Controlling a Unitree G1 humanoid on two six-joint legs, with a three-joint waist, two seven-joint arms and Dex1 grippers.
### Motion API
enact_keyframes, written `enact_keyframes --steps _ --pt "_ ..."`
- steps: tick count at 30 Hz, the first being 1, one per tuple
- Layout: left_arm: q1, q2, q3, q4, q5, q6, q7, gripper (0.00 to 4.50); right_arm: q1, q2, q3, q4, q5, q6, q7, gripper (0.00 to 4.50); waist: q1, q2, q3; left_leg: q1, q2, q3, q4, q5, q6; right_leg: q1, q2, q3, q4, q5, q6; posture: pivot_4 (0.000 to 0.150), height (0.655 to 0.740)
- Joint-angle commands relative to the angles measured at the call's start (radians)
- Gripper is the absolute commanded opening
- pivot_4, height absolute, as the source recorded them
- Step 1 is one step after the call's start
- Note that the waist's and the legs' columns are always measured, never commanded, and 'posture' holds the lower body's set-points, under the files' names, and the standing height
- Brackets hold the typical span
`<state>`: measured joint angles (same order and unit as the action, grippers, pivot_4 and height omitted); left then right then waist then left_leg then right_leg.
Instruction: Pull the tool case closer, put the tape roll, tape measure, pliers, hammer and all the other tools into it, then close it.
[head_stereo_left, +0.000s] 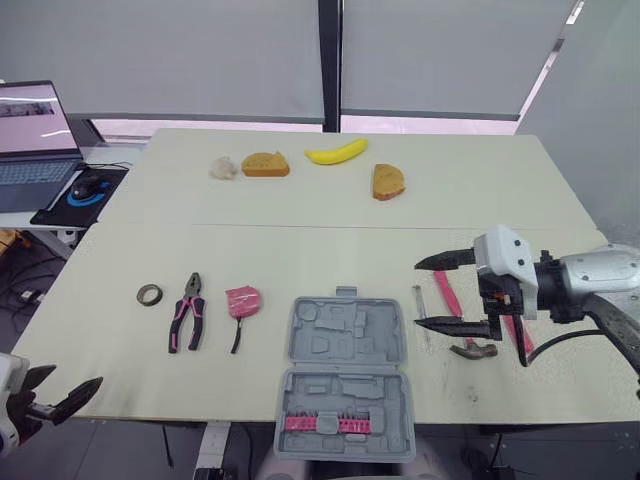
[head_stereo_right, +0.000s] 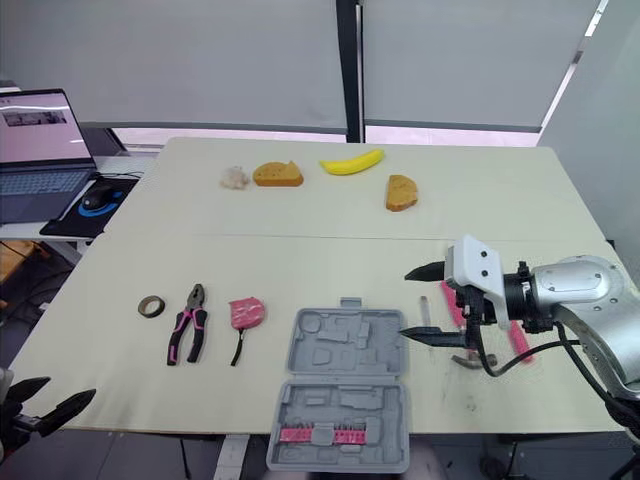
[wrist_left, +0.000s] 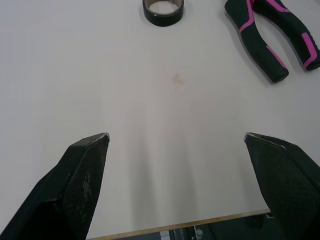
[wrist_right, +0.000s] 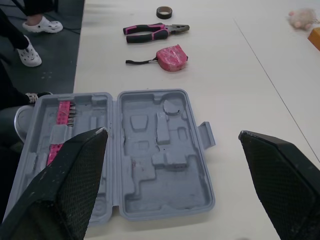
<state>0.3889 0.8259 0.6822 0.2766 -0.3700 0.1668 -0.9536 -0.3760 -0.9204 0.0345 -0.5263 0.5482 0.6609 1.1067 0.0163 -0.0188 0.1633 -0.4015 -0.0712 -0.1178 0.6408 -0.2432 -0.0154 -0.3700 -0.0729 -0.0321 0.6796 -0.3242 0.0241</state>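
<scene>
One grey tool case lies opened flat at the lower centre of the frame, its long axis running bottom to top, the half with the pink bit strip hanging past the table's front edge. Left of it, in a row and well apart, lie one tape measure, one pair of pliers lying up-and-down with the nose toward the top, and one tape roll. One hammer lies at the right, under the right gripper, whose fingers are spread wide, empty, pointing left at the case. The left gripper, lower left off the table corner, is likewise spread and empty. The table's middle band is bare; two bread pieces and one banana sit near the top.
</scene>
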Motion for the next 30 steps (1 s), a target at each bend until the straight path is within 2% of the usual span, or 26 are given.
enact_keyframes --steps 1,6,10,13,17,20,30 --pt "-0.064 0.065 -0.019 -0.027 0.011 -0.006 -0.006 4.50 -0.036 0.031 0.021 -0.024 -0.010 -0.007 -0.040 4.46 0.002 0.000 0.000 0.000 0.000 0.000 0.000 0.000 0.000 0.000 0.000 0.000 0.000 0.000 0.000 0.150 0.7400" --pt "-0.266 0.153 -0.164 0.068 0.067 0.030 -0.028 4.50 -0.056 0.060 0.066 -0.048 -0.023 0.007 -0.067 4.46 0.005 0.000 0.000 0.000 0.000 -0.001 0.001 0.001 -0.001 0.000 0.001 -0.001 0.001 0.001 -0.001 0.150 0.7400" --pt "-0.506 0.186 -0.291 0.280 0.128 0.015 -0.055 4.50 -0.098 0.104 0.103 -0.069 -0.020 0.024 -0.104 4.46 -0.002 0.000 0.000 0.000 0.000 0.000 0.001 0.000 0.000 -0.001 0.002 0.000 0.001 0.002 0.000 0.150 0.7400" --pt "-0.611 0.190 -0.364 0.412 0.177 -0.025 -0.077 4.50 -0.130 0.130 0.125 -0.077 -0.017 0.041 -0.122 4.46 -0.025 0.000 0.000 0.000 -0.001 0.000 0.000 0.000 0.000 -0.001 0.002 0.001 0.002 0.002 0.001 0.150 0.7400" --pt "-0.690 0.180 -0.422 0.524 0.216 -0.072 -0.081 4.50 -0.146 0.149 0.148 -0.083 -0.020 0.051 -0.134 4.46 -0.045 0.000 0.000 0.000 -0.001 0.001 0.000 0.000 0.000 0.000 0.002 0.002 0.003 0.002 0.001 0.150 0.7400" --pt "-0.727 0.177 -0.452 0.586 0.240 -0.105 -0.077 3.63 -0.149 0.161 0.155 -0.086 -0.018 0.056 -0.145 4.50 -0.048 0.000 0.000 0.000 -0.001 0.002 0.000 0.000 0.000 0.000 0.002 0.003 0.003 0.002 0.001 0.150 0.7400" --pt "-0.824 0.149 -0.523 0.747 0.317 -0.152 -0.021 3.63 -0.187 0.199 0.163 -0.082 -0.004 0.056 -0.149 4.50 -0.046 0.000 0.000 0.000 -0.002 0.007 0.002 0.001 0.000 -0.004 0.002 0.009 0.012 0.003 0.002 0.150 0.7400"
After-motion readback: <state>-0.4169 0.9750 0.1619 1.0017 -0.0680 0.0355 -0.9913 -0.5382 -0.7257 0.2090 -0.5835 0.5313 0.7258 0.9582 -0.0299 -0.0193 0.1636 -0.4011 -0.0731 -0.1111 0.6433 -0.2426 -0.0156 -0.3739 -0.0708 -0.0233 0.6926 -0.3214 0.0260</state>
